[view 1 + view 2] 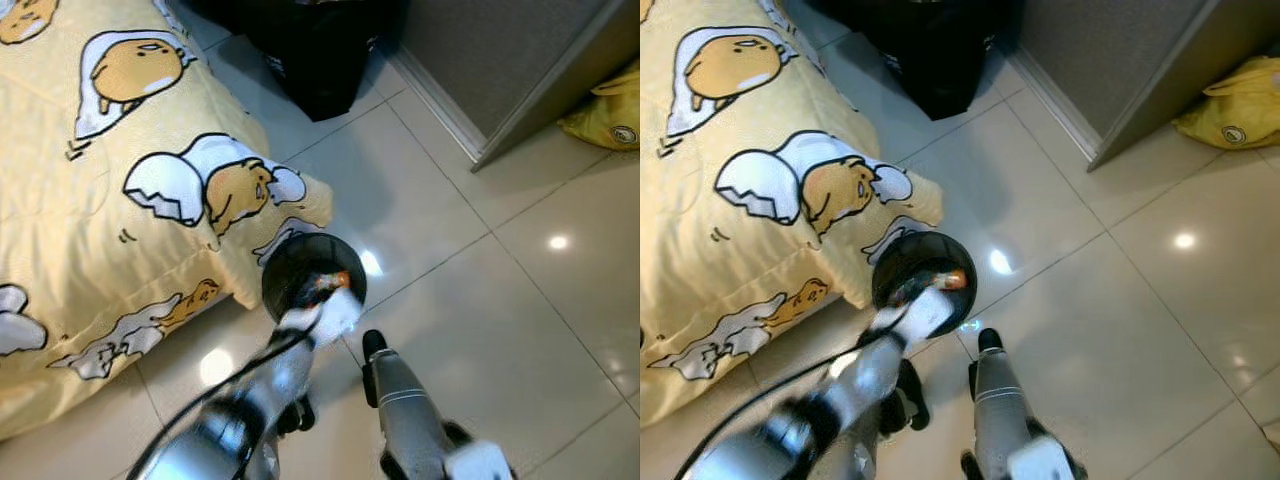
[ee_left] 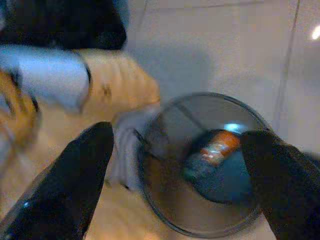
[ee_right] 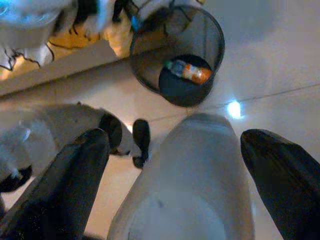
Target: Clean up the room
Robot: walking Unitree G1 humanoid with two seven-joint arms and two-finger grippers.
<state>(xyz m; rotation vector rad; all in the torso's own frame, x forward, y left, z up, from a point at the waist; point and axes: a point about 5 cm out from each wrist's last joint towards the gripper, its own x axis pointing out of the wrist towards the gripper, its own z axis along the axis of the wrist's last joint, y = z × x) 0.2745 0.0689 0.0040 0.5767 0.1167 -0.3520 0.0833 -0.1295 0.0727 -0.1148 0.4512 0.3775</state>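
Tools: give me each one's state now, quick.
Left tool: open, empty, above the bin with a bottle inside.
Right tool: open, holding nothing, hanging idle over the floor.

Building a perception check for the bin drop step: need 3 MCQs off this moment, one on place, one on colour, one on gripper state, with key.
1. Where does the black mesh bin stand?
A. On the tile floor beside the corner of the yellow bedding
B. On top of the bedding
C. Against the grey wall

2. What colour is the label on the bottle lying in the bin?
A. Purple
B. Orange
C. Black

3. How are the left gripper's fingers?
A. Shut on the bottle
B. Shut on the bin's rim
C. Spread open above the bin, holding nothing

Key: 1 A, the head views show the bin on the tile floor next to the yellow bedding. 2 B, both wrist views show an orange band. 3 C, the left wrist view shows both fingers wide apart, bottle lying below.
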